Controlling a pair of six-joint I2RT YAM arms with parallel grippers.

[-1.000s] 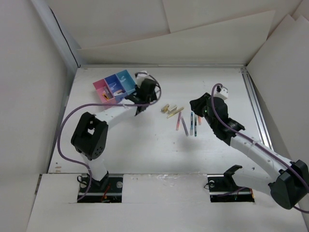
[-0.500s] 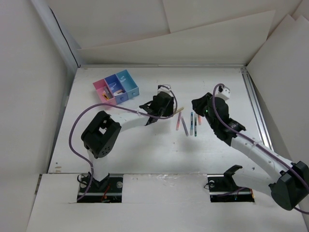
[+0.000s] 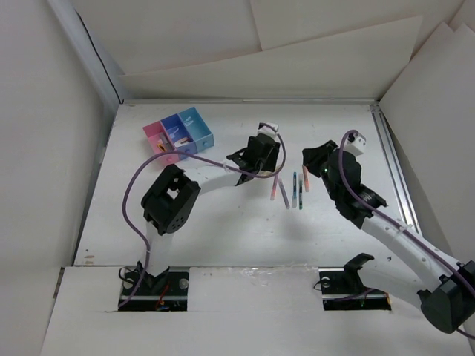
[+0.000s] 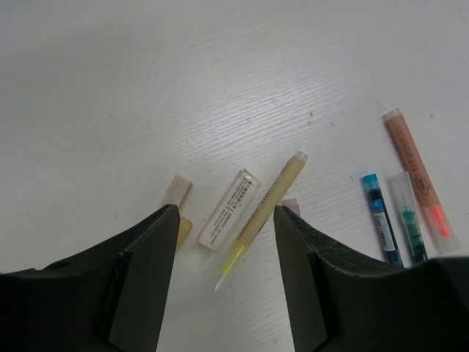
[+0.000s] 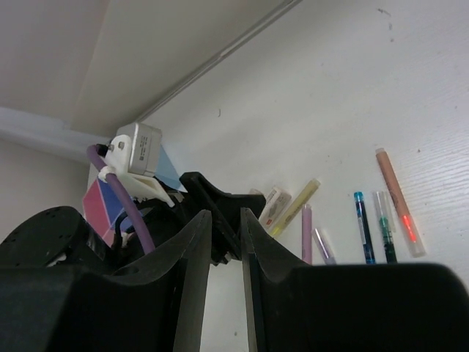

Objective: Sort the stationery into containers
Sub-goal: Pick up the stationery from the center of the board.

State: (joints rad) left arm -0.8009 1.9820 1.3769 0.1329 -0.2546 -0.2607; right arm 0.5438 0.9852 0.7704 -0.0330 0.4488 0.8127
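Stationery (image 4: 260,213) lies beneath the left tool (image 4: 226,220), pointed down with jaws apart.

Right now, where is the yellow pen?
In the left wrist view, the yellow pen lies on the table under the open left claw, beside a white labelled block, with the blue pen on its other side.

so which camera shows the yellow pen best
The left wrist view: the yellow pen lies whole between the open fingers of the left gripper. The right wrist view shows it small and far off; in the top view the left gripper hides it.
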